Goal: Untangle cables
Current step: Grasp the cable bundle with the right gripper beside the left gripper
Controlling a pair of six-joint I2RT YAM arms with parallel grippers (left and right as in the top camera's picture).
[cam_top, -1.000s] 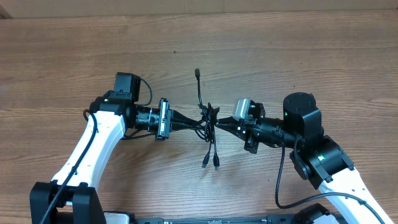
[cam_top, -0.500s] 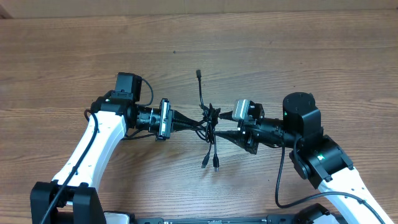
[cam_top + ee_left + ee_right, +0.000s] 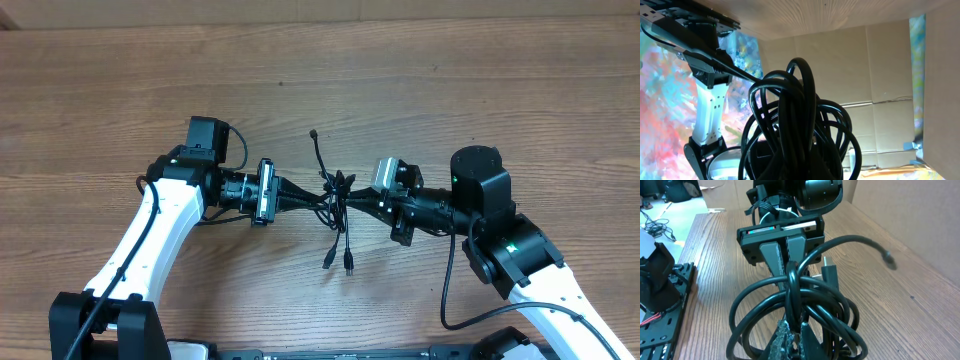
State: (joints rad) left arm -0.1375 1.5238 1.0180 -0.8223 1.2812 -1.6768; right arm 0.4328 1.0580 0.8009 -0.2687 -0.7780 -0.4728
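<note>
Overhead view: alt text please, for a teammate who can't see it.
The left gripper and right gripper face each other mid-way across the wooden table, each shut on a tangled bundle of black cables. Loose plug ends trail out.

One brown wood-grain table (image 3: pixel 480 90) lies beneath everything. Two white-and-black robot arms reach over it: the left arm (image 3: pixel 160 215) from the near left corner, the right arm (image 3: pixel 520 260) from the near right. There are two black two-finger grippers, the left gripper (image 3: pixel 318 197) and the right gripper (image 3: pixel 352 201). One knotted bundle of thin black cables (image 3: pixel 335 192) is held in the air above mid-table. Three plug ends leave it: one (image 3: pixel 314 132) toward the far edge, two (image 3: pixel 327 265) (image 3: pixel 349 270) toward the near edge. The cables inside the knot cannot be counted.
</note>
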